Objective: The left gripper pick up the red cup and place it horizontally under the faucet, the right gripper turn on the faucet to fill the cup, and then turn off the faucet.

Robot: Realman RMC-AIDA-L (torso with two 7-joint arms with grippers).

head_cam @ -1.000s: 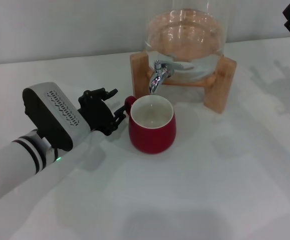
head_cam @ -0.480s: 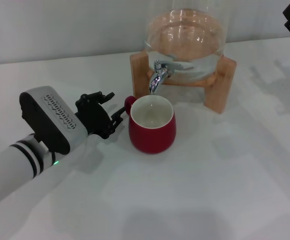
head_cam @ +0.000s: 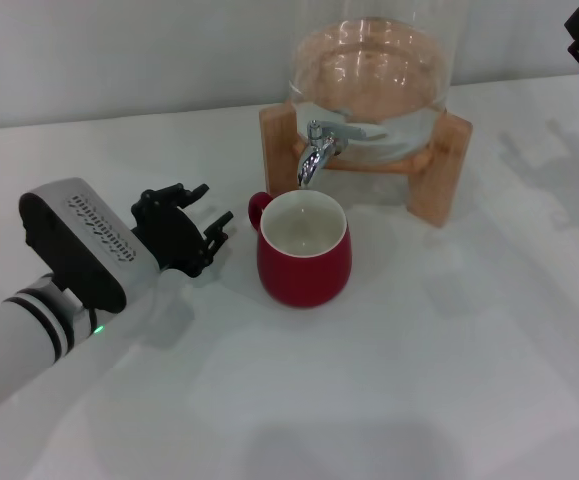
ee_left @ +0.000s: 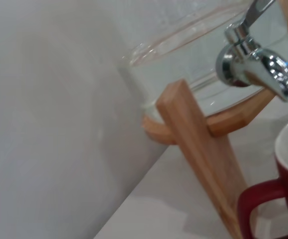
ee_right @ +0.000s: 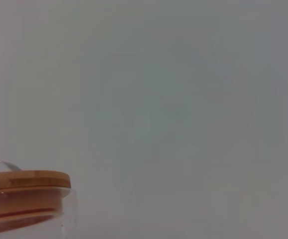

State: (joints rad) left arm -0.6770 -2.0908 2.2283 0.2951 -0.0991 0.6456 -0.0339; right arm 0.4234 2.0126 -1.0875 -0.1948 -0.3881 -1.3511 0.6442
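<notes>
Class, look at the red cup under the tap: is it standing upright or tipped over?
Upright. The red cup rests on its base on the table, rim up, white inside showing, below the faucet.

Red cup [head_cam: 304, 250]: glazed ceramic in appearance, glossy red outside, smooth white inside. Faucet [head_cam: 318, 148]: polished chrome metal, mirror-bright, with sharp highlights in the left wrist view. Dispenser [head_cam: 374, 75]: clear, smooth glass. Stand [head_cam: 439, 165]: light, unpainted wood, matt, with squared edges; lid [ee_right: 27, 181] of the same wood. Table [head_cam: 419, 370]: white, smooth, matt. Left gripper [head_cam: 204, 215]: matt black fingers; its wrist block [head_cam: 74, 245] is black with a grey-white perforated face.
</notes>
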